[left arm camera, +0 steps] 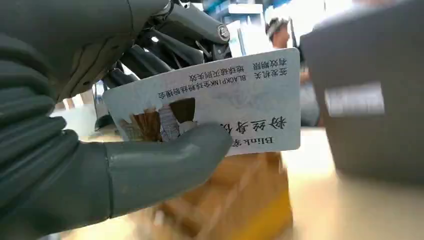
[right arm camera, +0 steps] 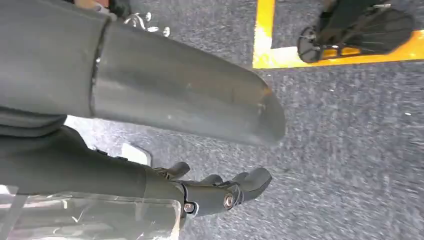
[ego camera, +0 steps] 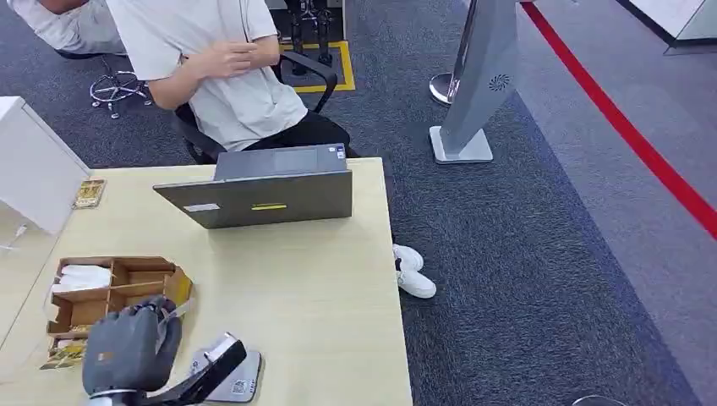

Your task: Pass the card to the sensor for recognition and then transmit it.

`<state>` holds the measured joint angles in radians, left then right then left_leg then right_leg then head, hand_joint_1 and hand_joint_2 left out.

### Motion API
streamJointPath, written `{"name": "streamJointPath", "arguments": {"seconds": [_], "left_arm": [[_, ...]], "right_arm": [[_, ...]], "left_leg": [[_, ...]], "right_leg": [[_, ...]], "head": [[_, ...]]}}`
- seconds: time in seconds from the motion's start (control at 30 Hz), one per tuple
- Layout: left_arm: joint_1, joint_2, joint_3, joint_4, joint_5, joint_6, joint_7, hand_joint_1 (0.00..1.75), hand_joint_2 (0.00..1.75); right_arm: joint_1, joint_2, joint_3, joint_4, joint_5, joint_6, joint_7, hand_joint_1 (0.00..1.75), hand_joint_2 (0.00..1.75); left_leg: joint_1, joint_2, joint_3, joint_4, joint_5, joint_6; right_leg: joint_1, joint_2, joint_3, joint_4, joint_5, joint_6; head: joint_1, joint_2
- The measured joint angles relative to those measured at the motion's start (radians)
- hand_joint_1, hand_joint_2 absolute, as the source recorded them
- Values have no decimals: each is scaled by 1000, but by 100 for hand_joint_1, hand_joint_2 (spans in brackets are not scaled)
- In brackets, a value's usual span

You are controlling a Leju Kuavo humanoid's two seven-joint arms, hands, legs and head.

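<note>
Lower left of head view: left hand pinched the white printed plastic card between thumb and fingers, beside the grey card-reader sensor. Right hand hung empty, fingers apart. Advice: lower card flat over sensor, grip firm.

The white card — printed with dark Chinese characters and a small picture at one end — is sitting pinched between the left hand's thumb and fingers, in the air beside the grey card reader lying on the table's near edge.
</note>
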<state>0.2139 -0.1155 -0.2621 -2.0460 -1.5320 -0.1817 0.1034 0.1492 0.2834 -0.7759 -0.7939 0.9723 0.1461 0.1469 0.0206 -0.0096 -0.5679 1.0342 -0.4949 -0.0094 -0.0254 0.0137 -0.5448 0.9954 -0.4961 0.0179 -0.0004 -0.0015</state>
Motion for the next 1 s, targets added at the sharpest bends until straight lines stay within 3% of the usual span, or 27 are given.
{"name": "streamJointPath", "arguments": {"seconds": [0.1, 0.2, 0.4, 0.6, 0.9, 0.93, 1.0], "left_arm": [[-151, 34, 0, -41, -3, -45, 47, 175, 175], [-311, 102, 0, -40, -3, -77, 141, 175, 175], [-529, 247, 13, 74, -3, -97, 220, 175, 175], [-607, 329, 24, 164, -3, -123, 254, 175, 175], [-621, 347, 42, 208, -3, -134, 262, 175, 175], [-622, 347, 44, 211, -3, -135, 261, 0, 175], [-622, 342, 48, 217, -3, -143, 258, 0, 175]], "right_arm": [[15, 1, 26, -10, -7, 0, 4, 0, 0], [16, 2, 29, -10, 21, 5, 0, 0, 0], [13, 2, 13, 7, 76, 2, -25, 0, 0], [14, 4, -20, 29, 90, -5, -36, 0, 0], [13, 7, -44, 51, 93, -9, -38, 0, 0], [13, 7, -48, 53, 94, -10, -38, 0, 0], [12, 7, -55, 58, 105, -16, -42, 0, 0]], "left_leg": [[0, 0, -1, 0, 1, 0], [0, 0, -1, 0, 3, -1], [0, 0, -1, 0, 4, -1], [0, 0, -2, 0, 4, -1], [0, 0, -3, 0, 4, -1], [0, 0, -3, 0, 4, -1], [0, 0, -3, 0, 4, -1]], "right_leg": [[0, 0, 0, 0, 2, 0], [0, 0, -1, 0, 3, 0], [0, 0, -1, 1, 4, -1], [0, 1, -1, 1, 3, -1], [0, 1, -2, 1, 4, -1], [0, 1, -2, 1, 4, -1], [0, 1, -2, 1, 4, -1]], "head": [[0, 0], [0, 0], [0, 0], [0, 0], [0, 0], [0, 0], [0, 0]]}}
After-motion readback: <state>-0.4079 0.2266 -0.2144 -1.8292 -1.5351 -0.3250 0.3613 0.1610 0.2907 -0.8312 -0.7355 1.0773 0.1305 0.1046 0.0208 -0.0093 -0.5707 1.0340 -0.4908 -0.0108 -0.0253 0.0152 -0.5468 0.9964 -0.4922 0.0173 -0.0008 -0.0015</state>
